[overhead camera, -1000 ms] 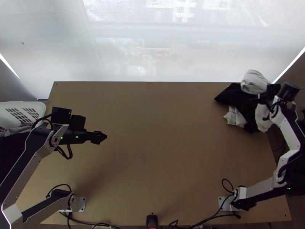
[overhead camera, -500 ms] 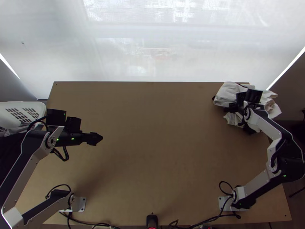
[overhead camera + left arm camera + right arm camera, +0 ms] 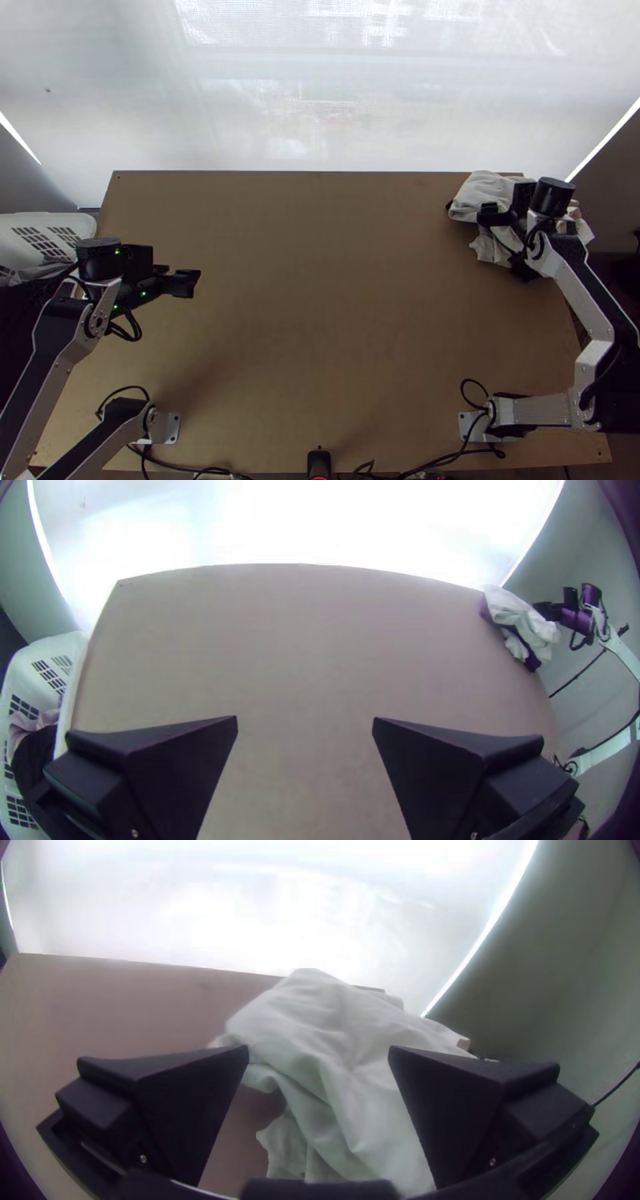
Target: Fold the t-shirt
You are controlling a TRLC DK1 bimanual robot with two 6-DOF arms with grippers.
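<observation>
White cloth (image 3: 482, 192): it lies bunched at the upper right of the frame, on the far right corner of the table (image 3: 336, 304), with many soft creases, and a part of it reaches past the right edge of the table. If this is the t-shirt of the task, or only a part of a heap with it, I cannot tell.
Dark cloth (image 3: 529, 655): it is also bunched, and in the left wrist view it comes out from under the white one, at the upper right.
Right gripper (image 3: 488, 216): it is at the upper right, over the white cloth. In the right wrist view, the jaws of the right gripper (image 3: 319, 1052) stand wide apart, and white folds are seen between them and beyond them. If the jaws touch the cloth, I cannot tell.
Left gripper (image 3: 190, 282): it is at the middle left of the frame, above the left part of the table, well apart from the cloth, and it points toward the right. In its own wrist view, the jaws of the left gripper (image 3: 305, 719) stand wide apart, with bare wood seen between them.
Basket (image 3: 60, 218): white, with holes in its wall, it stands at the left of the frame, just beside the table, and holds dark fabric (image 3: 37, 757) and some pale fabric (image 3: 32, 721).
Cables (image 3: 180, 466): black, they run along the bottom of the frame, near the bases of the arms.
Screen (image 3: 320, 88): pale and bright, it covers the top of the frame, behind the far edge of the table.
</observation>
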